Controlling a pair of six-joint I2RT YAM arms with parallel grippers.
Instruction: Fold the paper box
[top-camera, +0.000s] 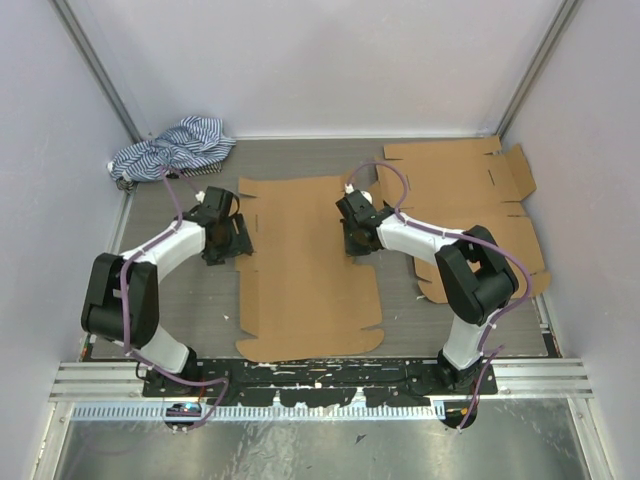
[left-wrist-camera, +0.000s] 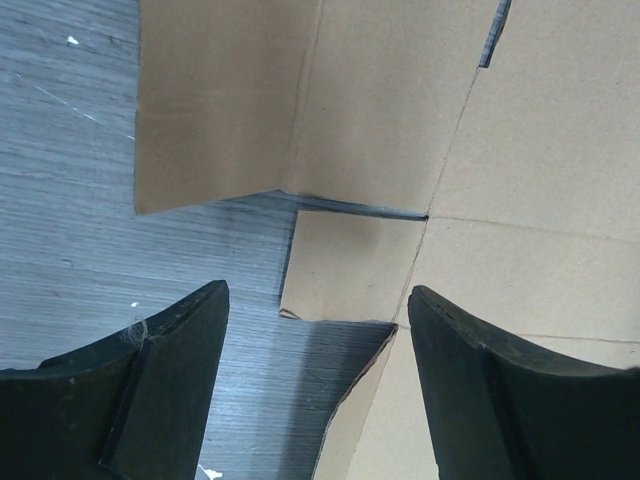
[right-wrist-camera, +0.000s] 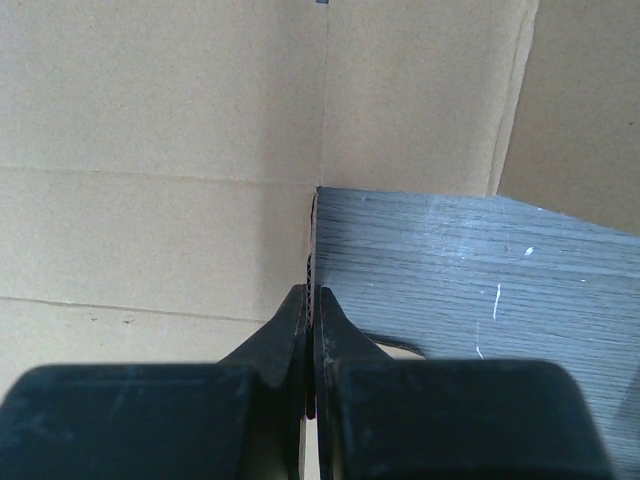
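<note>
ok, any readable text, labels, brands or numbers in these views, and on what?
No text is readable in any view.
The cardboard sheet is blank, with no print.
The spare cardboard is blank too.
The striped cloth shows only stripes.

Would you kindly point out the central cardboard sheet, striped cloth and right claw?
central cardboard sheet (top-camera: 305, 275): top view, bare middle.
striped cloth (top-camera: 175, 145): top view, bunched middle.
right claw (right-wrist-camera: 312, 300): right wrist view, between fingertips.

left tool (left-wrist-camera: 318, 292) spread wide | cardboard (left-wrist-camera: 350, 265) just ahead | on table (left-wrist-camera: 70, 200)
</note>
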